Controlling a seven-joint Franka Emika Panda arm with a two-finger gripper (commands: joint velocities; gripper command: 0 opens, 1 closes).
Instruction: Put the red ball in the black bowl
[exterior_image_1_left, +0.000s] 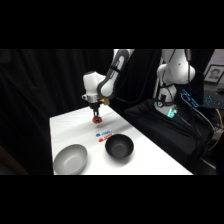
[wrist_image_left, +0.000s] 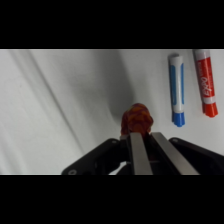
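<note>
The red ball (exterior_image_1_left: 96, 120) rests on the white table (exterior_image_1_left: 70, 127) toward its far side, directly under my gripper (exterior_image_1_left: 96, 115), which comes straight down on it. Seen from the wrist, the red ball (wrist_image_left: 136, 119) sits at the tips of the two metal fingers (wrist_image_left: 137, 150), which stand close together and pinch its near side; my gripper (wrist_image_left: 148, 134) is shut on it. The black bowl (exterior_image_1_left: 119, 146) stands nearer the front of the table, right of centre, with nothing in it and well apart from the gripper.
A light grey bowl (exterior_image_1_left: 70, 159) sits left of the black one at the front. A blue marker (wrist_image_left: 176, 90) and a red marker (wrist_image_left: 206, 82) lie side by side between ball and black bowl. Dark cloth surrounds the table.
</note>
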